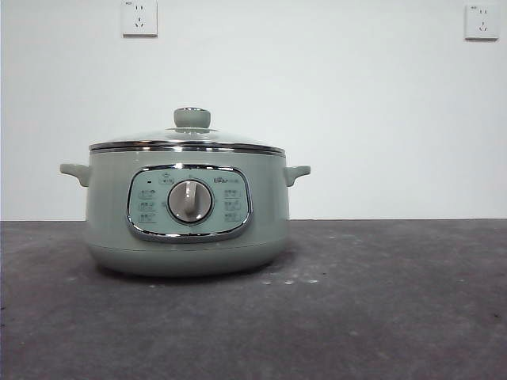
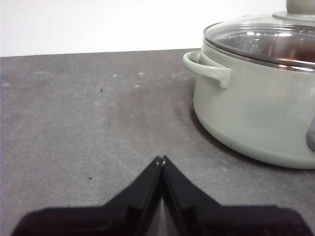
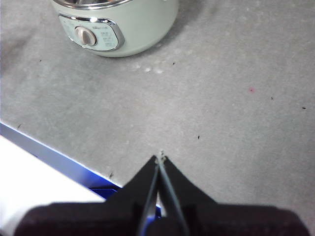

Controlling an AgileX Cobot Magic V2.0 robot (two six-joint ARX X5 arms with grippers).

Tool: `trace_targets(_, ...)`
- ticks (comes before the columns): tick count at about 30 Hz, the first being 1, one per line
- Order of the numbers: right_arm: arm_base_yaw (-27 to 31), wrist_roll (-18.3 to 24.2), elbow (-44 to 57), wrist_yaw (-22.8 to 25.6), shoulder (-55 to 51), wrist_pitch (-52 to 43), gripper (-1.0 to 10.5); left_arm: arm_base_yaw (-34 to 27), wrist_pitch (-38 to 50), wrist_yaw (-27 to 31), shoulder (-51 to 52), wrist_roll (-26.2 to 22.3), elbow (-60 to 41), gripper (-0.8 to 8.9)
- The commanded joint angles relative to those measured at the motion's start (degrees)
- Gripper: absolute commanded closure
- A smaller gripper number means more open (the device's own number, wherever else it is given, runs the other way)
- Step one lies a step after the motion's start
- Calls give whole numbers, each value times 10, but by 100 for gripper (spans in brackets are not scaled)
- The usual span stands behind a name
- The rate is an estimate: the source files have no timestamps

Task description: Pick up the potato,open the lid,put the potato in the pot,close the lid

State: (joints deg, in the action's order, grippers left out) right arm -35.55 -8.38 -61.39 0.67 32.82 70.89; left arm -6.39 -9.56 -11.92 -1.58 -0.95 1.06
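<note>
**Lid on, both arms parked, no potato in view**

White wall with two sockets fills the upper half of the front view; below it runs the dark grey table (image 1: 380, 317). I see the pot (image 1: 186, 237) standing left of centre, dial facing me, with the lid (image 1: 187, 141) seated flat on its rim, knob up. No arm shows in this frame, so I judge both are waiting.

From the left wrist view, the left gripper (image 2: 161, 159) sits at the bottom centre with its jaws pressed together on nothing. The pot (image 2: 246, 118) fills the right side, one handle toward me, and the lid (image 2: 261, 42) is closed over it, at upper right.

From the right wrist view, the right gripper (image 3: 160, 158) is likewise closed and empty, hanging above the table near its blue front edge. The pot (image 3: 133, 29) lies at the upper left.

I cannot find the potato in any view; a reddish blur shows through the glass, too unclear to name.
</note>
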Motion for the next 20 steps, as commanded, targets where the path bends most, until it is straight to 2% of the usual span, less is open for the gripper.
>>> trace_targets(1, -1, -5, 5, 5, 0, -2, 945, -2, 4, -1, -3, 4, -5, 817)
trace_targets(10, 0, -4, 5, 5, 0, -2, 945, -2, 4, 0, -14, 4, -5, 817)
trace_targets(13, 15, 41, 6, 45, -5, -33, 945, -2, 4, -1, -17, 4, -5, 817)
trace_targets(15, 43, 63, 11, 73, -14, -86, 945, -2, 4, -1, -19, 4, -5, 817)
trace_targets(18, 112, 86, 41, 53, -41, -201, 945, -2, 4, -1, -19, 4, -5, 817)
trace_targets(20, 162, 87, 78, 39, -65, -276, 945, -2, 4, -1, -19, 4, -5, 817)
